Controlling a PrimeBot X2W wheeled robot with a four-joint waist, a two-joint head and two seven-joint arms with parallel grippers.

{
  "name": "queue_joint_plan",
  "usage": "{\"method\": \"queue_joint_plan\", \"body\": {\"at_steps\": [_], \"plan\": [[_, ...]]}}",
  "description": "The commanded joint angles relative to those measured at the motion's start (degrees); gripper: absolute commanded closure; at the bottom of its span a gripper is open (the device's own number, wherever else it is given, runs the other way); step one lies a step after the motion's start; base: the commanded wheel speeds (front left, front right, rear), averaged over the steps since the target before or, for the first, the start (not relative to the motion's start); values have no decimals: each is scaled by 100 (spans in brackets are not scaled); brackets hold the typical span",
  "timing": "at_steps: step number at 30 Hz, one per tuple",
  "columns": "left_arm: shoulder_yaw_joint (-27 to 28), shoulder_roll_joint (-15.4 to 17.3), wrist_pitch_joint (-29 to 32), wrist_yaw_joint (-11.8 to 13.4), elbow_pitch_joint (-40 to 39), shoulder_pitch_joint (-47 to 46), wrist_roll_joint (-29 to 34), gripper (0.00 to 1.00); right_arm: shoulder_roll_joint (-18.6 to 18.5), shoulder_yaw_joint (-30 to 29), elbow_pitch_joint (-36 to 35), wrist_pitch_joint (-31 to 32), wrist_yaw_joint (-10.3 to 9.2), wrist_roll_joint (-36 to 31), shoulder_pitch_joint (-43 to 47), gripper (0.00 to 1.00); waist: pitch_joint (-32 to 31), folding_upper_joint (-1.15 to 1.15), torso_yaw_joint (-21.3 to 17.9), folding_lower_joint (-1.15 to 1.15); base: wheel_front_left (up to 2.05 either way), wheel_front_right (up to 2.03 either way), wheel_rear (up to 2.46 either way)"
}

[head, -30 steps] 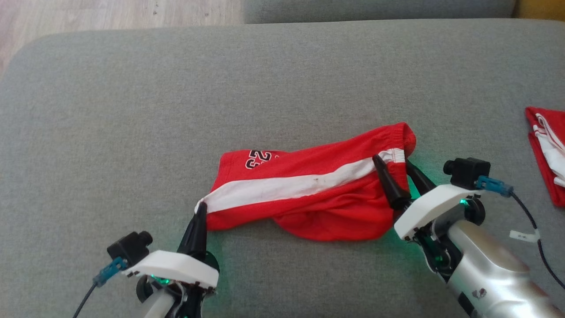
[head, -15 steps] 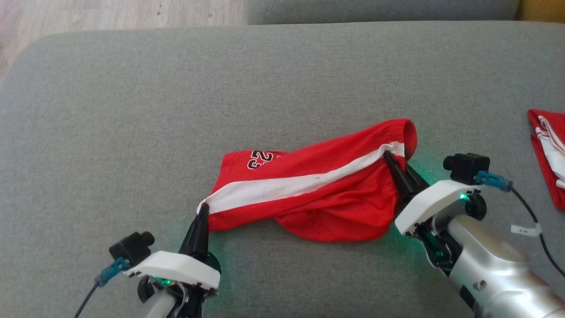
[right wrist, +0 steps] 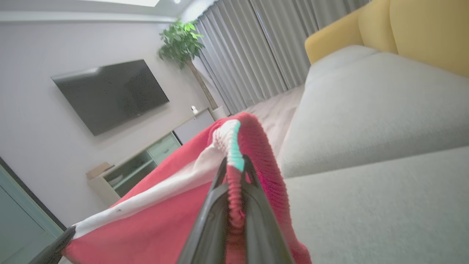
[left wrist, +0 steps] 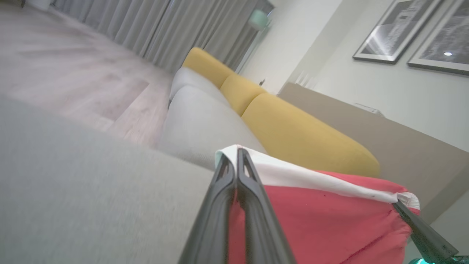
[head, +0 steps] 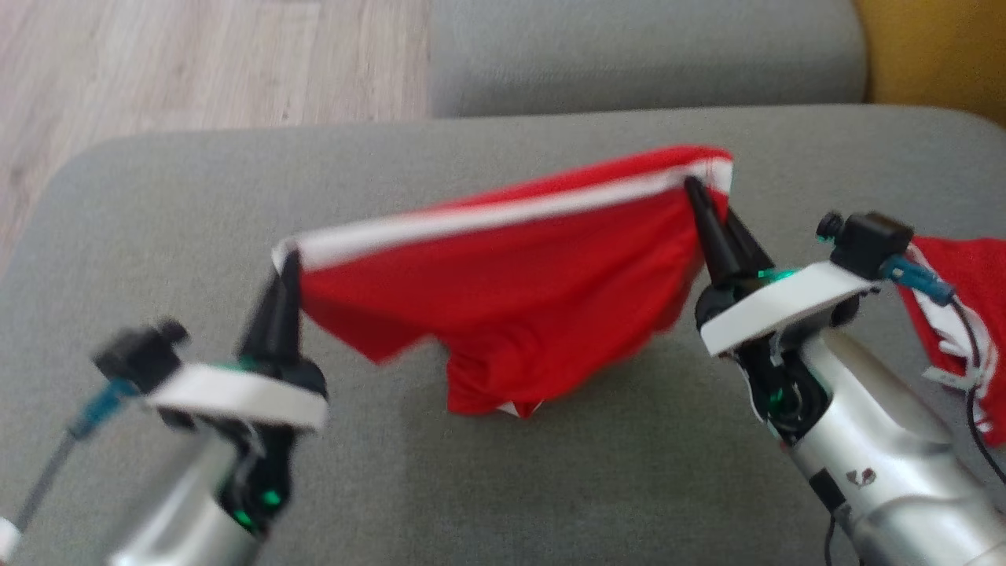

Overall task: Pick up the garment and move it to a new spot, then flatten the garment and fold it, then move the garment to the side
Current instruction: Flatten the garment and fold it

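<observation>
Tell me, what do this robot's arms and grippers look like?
The left gripper and right gripper each have two long, tapered black fingers on a white plate. Beside each sits a small black camera with a blue plug and dark cable. Green lights glow at the wrists. The forearms are silvery.

L gripper (head: 287, 266), R gripper (head: 695, 187): both closed, aloft

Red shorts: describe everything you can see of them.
The red shorts look like thin sports jersey, with a white stripe along the top edge and a gathered elastic waistband. They hang stretched between the left gripper, shut on the stripe's end, and the right gripper, shut on the waistband. The middle sags toward the grey cushion; contact is unclear.
</observation>
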Motion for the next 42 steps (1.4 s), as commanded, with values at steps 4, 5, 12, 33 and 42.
{"method": "queue_joint_plan", "body": {"at_steps": [4, 5, 12, 33, 42], "plan": [[400, 640, -71, -33, -651, -863, 301, 100, -145, -127, -867, -78, 39, 147, -108, 100, -324, 0, -118, 1, 0, 0, 0], [419, 747, -71, -33, -742, -974, 334, 100, -203, -125, -1013, -78, 39, 184, -139, 100, -362, 0, -121, 1, 0, 0, 0], [186, 1441, -40, -33, -1111, -1705, 227, 100, -610, -185, -1749, 139, 39, 602, -410, 100, -370, 0, -102, 1, 0, 0, 0], [1133, 668, -67, 20, 311, -5248, 1659, 100, -220, -655, 319, -69, 39, -1651, -4320, 100, 1534, 0, 67, 1, 0, 0, 0], [1713, -192, -70, -31, 120, -2814, 2077, 100, -345, -421, 248, -77, 39, -2145, -2550, 100, 1504, 0, 189, 1, 0, 0, 0]]}}
